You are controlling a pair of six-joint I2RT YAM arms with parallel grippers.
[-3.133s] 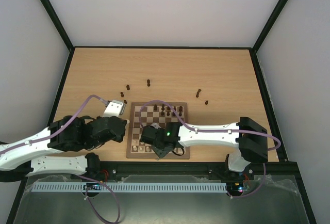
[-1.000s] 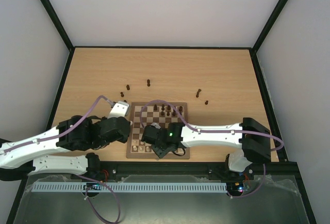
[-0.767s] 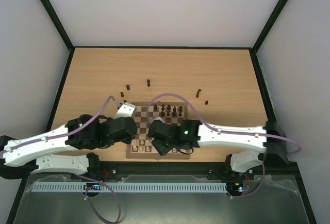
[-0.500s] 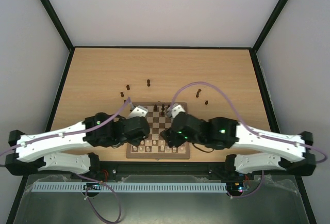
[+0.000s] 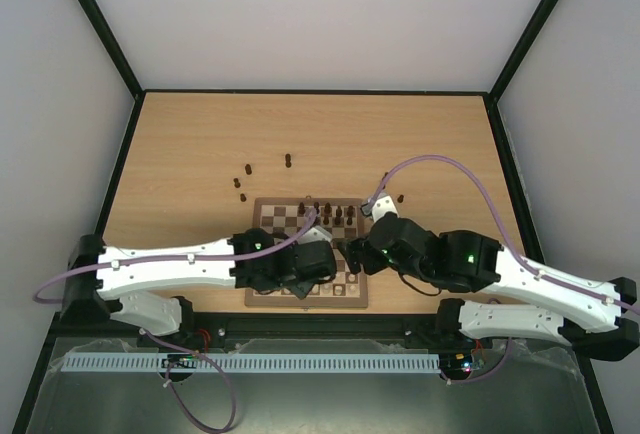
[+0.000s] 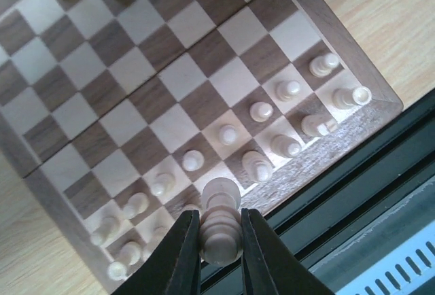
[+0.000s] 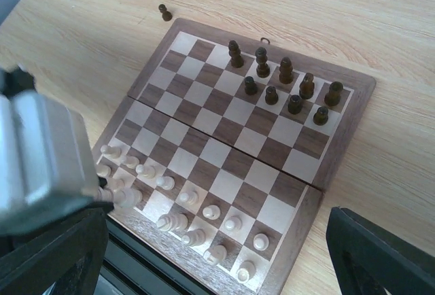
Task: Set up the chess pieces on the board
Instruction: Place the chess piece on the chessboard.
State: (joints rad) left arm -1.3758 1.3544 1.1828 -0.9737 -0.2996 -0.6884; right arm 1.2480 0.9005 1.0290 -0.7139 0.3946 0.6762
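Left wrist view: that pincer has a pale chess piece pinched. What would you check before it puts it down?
1. Grip: left pincer shut on the cream piece, piece upright: ok.
2. Landing square free: hidden under the held piece: cannot tell.
3. Neighbouring cream pawns upright: ok.
4. Right pincer open and empty: ok.
5. All dark pieces on the chessboard: several stand on the tabletop: not ok.
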